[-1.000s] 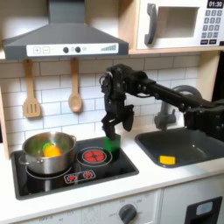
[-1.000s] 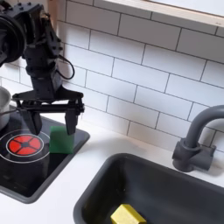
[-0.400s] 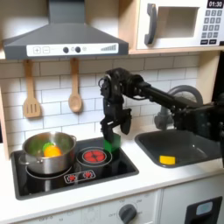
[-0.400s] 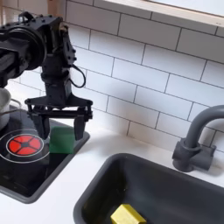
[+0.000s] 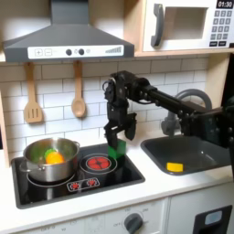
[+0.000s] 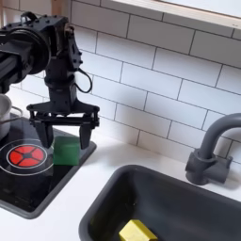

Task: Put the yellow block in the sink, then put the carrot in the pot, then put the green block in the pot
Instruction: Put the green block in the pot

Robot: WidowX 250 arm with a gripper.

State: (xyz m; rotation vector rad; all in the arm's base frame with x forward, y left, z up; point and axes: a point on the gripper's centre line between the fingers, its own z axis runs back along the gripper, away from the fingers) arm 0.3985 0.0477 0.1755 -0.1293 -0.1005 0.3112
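Second exterior view, claw (image 6: 64,140) spread astride green block (image 6: 66,151)

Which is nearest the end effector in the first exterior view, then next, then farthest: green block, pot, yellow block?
1. green block, directly under the end effector, at the cooktop's back edge.
2. pot, toward the first exterior view's left.
3. yellow block, in the sink on the right; close to the pot's distance.

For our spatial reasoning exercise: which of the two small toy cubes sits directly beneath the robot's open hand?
The small dark green toy cube on the stovetop corner, between the hand's fingers; the bright yellow toy cube lies in the sink.
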